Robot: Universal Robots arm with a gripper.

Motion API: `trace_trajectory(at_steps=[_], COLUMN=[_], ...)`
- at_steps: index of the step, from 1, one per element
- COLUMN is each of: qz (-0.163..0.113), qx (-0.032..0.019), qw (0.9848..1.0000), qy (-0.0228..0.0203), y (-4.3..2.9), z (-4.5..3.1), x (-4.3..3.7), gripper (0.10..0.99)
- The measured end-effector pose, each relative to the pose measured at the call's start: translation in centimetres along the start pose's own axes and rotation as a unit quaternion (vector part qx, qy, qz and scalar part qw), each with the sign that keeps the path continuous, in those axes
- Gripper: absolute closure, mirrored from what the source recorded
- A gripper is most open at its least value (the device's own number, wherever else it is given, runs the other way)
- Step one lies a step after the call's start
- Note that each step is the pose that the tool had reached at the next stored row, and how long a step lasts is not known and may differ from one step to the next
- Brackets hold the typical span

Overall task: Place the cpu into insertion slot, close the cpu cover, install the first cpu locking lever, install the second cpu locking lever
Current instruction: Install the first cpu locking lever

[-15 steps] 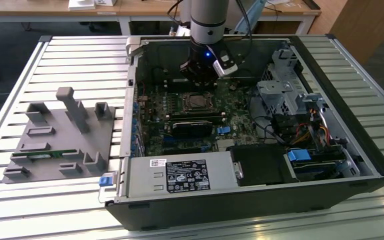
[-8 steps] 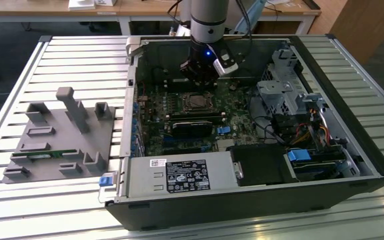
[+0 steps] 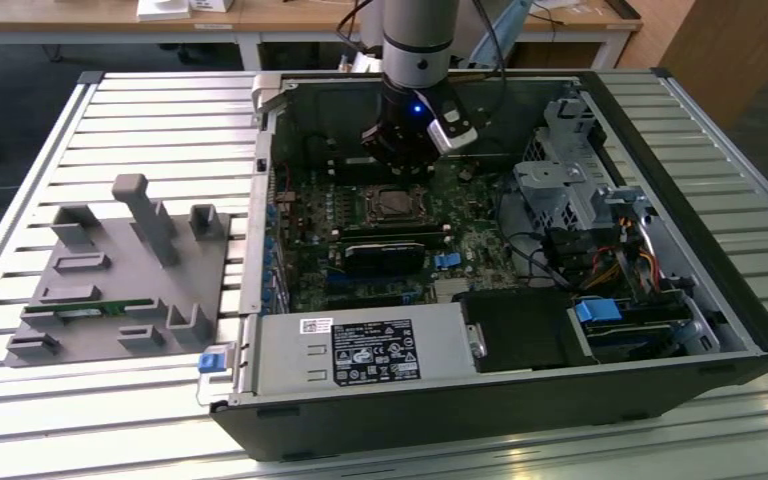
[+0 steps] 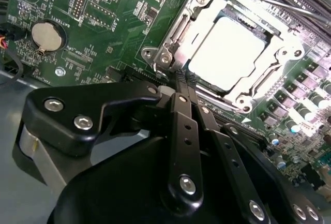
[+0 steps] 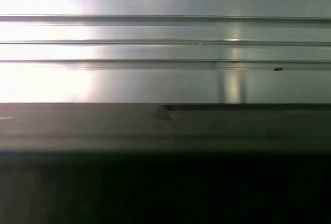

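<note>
The cpu [image 4: 231, 53] lies flat in the insertion slot [image 3: 391, 204], its silvery top showing through the cut-out of the cpu cover [image 4: 282, 61]. The cover frame sits down over it. A thin metal locking lever [image 4: 269, 0] runs along one side of the socket. My gripper [image 4: 181, 81] is shut, its black fingertips pressed together with nothing between them, just off the socket's corner by a silver screw [image 4: 165, 58]. In the exterior view the gripper [image 3: 400, 165] hangs inside the open computer case, slightly behind the socket.
A black card [image 3: 391, 255] stands just in front of the socket. The power supply [image 3: 357, 350] and drive cage [image 3: 584, 190] crowd the case. A grey fixture [image 3: 117, 270] sits on the ribbed table at the exterior view's left. A coin battery [image 4: 47, 35] lies on the green board.
</note>
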State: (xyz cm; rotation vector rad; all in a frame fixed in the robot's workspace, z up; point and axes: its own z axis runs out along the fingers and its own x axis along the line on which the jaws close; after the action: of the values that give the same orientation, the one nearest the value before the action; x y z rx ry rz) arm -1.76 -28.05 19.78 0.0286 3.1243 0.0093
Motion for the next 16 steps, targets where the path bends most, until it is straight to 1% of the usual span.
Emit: trace_trajectory(at_steps=[3,7,11,13,16], qz=[0.0,0.0,0.0,0.0,0.0], qx=[0.0011,0.0011,0.0005,-0.0004,0.0005], qw=[1.0,1.0,1.0,1.0,1.0], qy=[0.0002,0.0005,0.0003,-0.0002,0.0002], y=[0.06,0.25,0.3,0.34,0.32], z=[0.1,0.26,0.16,-0.14,-0.95], x=[-0.03,-0.07,-0.07,-0.1,-0.1], gripper=[0.98,0.98,0.98,0.98,0.98])
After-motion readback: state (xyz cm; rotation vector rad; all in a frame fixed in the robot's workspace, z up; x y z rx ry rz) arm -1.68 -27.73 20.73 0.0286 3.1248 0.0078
